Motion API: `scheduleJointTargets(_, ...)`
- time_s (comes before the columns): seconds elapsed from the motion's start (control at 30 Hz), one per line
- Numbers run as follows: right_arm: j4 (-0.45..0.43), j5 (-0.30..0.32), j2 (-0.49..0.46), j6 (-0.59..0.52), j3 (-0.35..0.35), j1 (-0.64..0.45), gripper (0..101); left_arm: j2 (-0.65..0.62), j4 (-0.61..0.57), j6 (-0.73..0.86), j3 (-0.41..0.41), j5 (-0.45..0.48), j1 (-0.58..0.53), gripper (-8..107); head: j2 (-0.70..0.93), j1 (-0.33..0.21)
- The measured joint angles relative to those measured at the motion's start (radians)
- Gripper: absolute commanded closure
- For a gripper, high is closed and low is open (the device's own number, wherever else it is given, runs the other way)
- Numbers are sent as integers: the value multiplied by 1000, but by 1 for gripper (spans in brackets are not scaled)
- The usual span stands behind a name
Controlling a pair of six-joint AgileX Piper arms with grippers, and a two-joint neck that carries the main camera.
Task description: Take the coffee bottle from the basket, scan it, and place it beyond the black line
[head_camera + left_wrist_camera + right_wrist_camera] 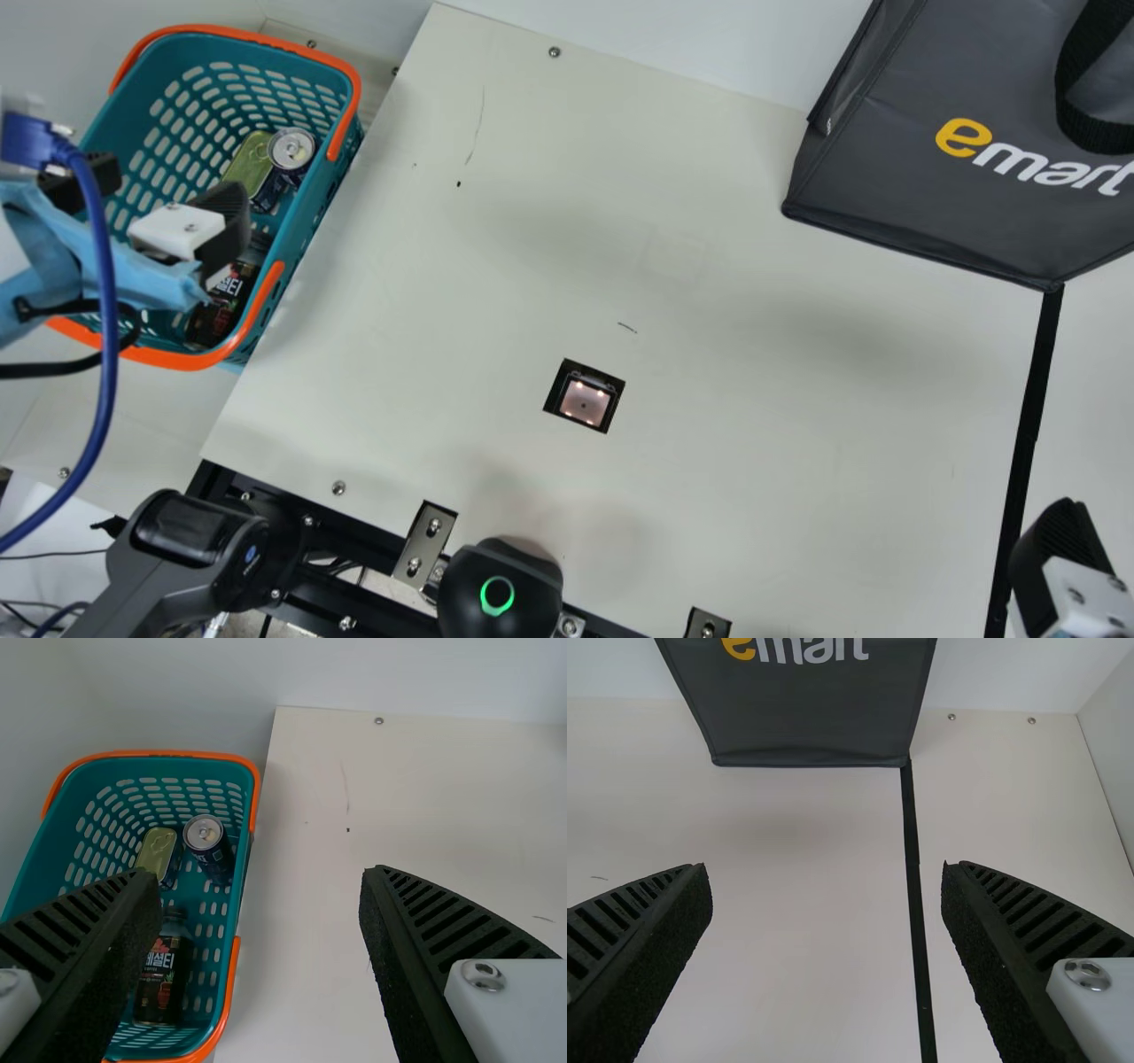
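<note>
The left gripper point(170, 184) partly hides the bottle point(213, 321) in the basket point(182, 360); in the left wrist view one finger overlaps the bottle's side. The bottle lies below that gripper's spread fingers. The right gripper point(1054, 563), cut off at the main view's edge, is spread too.

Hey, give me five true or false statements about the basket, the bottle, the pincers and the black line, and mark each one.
1. The coffee bottle is in the basket. True.
2. The left pincer is shut on the bottle. False: it is open and empty.
3. A can is also in the basket. True.
4. The black line runs between basket and scanner. False: it is on the scanner's far side from the basket.
5. The right pincer is open. True.
</note>
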Motion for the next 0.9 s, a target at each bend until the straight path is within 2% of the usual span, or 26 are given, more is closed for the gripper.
scheduleJointTargets(0.43,0,0,0,0,0,0,10,53,-33,26,42,-59,80,9,0,-2)
scheduleJointTargets(0.9,0,0,0,0,0,0,10,177,-154,186,26,-140,287,9,0,-2)
